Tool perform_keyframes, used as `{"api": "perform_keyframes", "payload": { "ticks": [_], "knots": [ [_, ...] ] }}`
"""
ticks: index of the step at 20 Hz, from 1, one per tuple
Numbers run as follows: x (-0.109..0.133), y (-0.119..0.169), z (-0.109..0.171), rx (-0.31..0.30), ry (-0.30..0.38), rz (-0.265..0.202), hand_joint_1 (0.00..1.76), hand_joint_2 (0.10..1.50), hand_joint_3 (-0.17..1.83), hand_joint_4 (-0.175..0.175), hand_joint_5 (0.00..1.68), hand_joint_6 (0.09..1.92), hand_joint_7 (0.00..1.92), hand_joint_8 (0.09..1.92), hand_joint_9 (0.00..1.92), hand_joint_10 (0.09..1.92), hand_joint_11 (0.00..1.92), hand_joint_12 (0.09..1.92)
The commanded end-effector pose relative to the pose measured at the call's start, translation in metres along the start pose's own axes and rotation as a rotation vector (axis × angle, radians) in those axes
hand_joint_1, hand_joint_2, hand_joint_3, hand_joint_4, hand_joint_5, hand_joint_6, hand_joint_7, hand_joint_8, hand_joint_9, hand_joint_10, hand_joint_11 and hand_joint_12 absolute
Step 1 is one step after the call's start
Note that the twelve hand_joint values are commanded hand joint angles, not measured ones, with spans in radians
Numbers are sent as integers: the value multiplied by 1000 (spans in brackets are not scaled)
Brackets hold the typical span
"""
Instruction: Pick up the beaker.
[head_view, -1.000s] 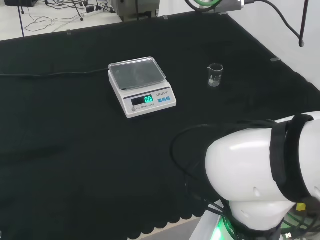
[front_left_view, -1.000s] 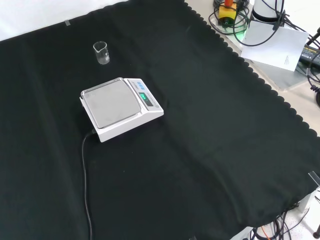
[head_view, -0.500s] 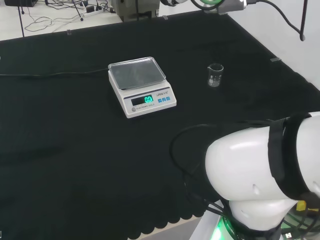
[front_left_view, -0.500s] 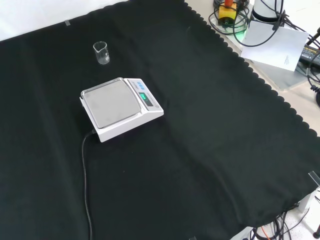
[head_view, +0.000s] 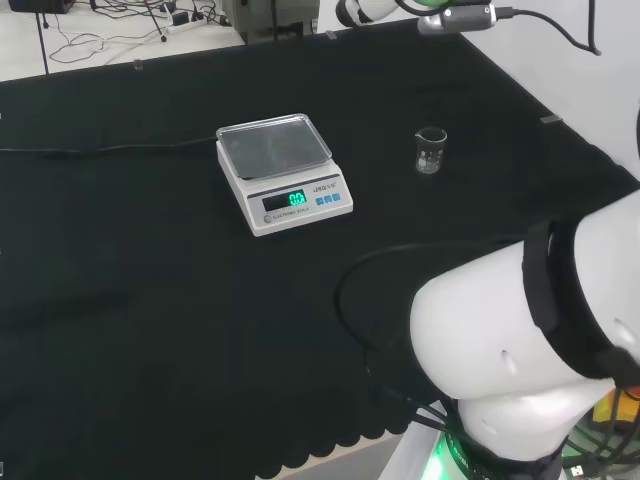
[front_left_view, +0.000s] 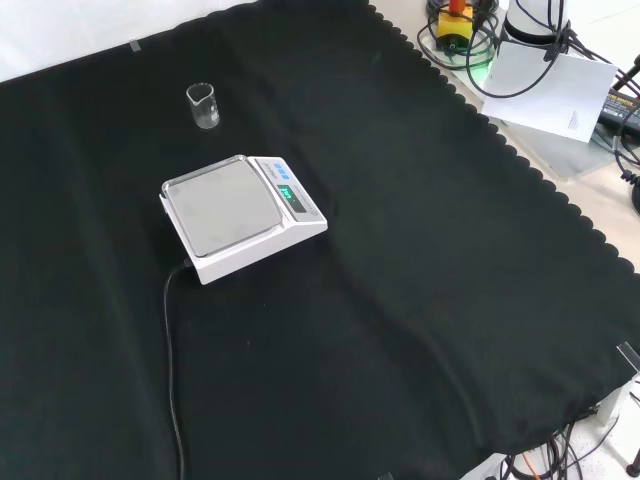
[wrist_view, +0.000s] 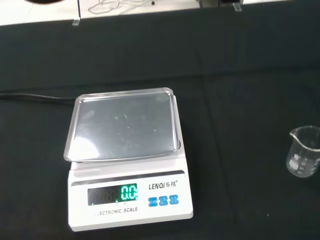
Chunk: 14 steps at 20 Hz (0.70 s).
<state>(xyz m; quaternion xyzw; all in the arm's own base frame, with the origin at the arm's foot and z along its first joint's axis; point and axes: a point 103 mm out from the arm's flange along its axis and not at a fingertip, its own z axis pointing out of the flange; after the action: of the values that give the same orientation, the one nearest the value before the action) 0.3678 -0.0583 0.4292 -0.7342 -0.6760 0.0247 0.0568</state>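
Your beaker stands upright and untouched on the bench, well apart from the scale, to its right in the head view. Over the last second the arm's big white link has swung in that view, so the approach has only begun. I cannot tell the hand's state.

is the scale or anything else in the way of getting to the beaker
Nothing visible blocks it. The beaker stands upright and alone on the black cloth, clear of the scale, which sits to its left in the head view with bare cloth between them. The scale's cable runs off away from the beaker.
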Motion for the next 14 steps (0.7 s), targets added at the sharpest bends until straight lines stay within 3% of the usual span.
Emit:
{"api": "perform_keyframes", "payload": {
  "ticks": [1,6,10,14],
  "knots": [
    [-38,42,25,23,52,-1,619,737,475,71,271,87,277,589,353,740,0,1408],
    [-49,65,47,56,100,11,622,737,474,69,276,87,280,590,355,741,0,1404],
    [-56,84,63,74,68,29,623,738,472,68,280,87,282,590,355,740,0,1399],
    [-69,105,81,122,91,37,624,738,471,66,286,87,284,590,355,741,0,1394]
  ]
}}
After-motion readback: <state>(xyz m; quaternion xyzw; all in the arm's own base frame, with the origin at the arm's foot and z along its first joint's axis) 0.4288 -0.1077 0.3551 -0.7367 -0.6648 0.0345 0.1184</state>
